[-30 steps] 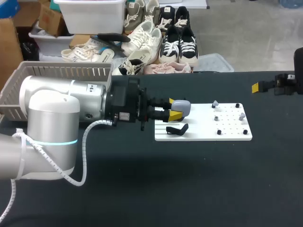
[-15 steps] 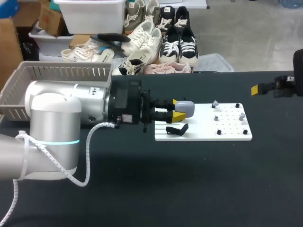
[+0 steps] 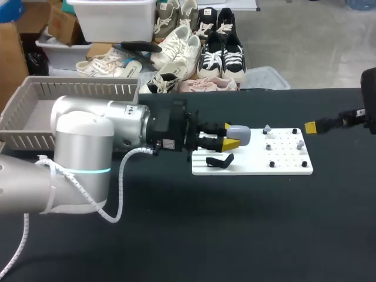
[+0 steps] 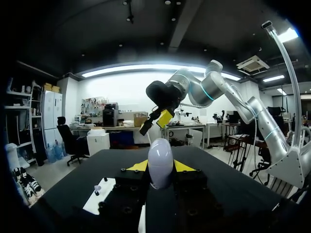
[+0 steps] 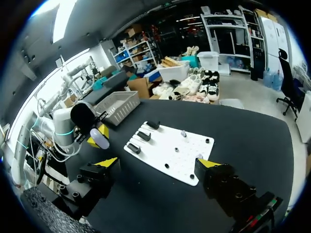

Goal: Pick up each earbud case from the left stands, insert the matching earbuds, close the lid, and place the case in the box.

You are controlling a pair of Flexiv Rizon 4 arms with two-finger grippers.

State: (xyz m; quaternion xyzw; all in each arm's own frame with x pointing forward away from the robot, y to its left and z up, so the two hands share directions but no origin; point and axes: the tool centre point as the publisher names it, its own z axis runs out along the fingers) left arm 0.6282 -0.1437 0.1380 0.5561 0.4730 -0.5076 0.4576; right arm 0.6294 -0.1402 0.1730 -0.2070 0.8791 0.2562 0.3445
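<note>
My left gripper (image 3: 231, 138) is shut on a pale grey-blue earbud case (image 3: 238, 134) and holds it just above the left end of the white board (image 3: 252, 167). In the left wrist view the case (image 4: 160, 162) stands upright between the yellow tips. Nothing rests on the board's near-left stand. Small grey earbuds (image 3: 267, 128) and empty black pegs (image 3: 271, 164) sit on the board's right half. My right gripper (image 3: 312, 126) hangs open, with nothing in it, off the board's far right corner. In the right wrist view my right gripper (image 5: 158, 165) faces the board (image 5: 170, 150).
A grey slatted basket (image 3: 35, 111) stands at the table's far left, behind my left arm; it also shows in the right wrist view as the basket (image 5: 116, 104). Black stands (image 5: 143, 135) line the board's left end. Dark tabletop lies in front of the board.
My left arm has carried the case to the right, further over the board. My right gripper has come in from the right edge, nearer the board.
</note>
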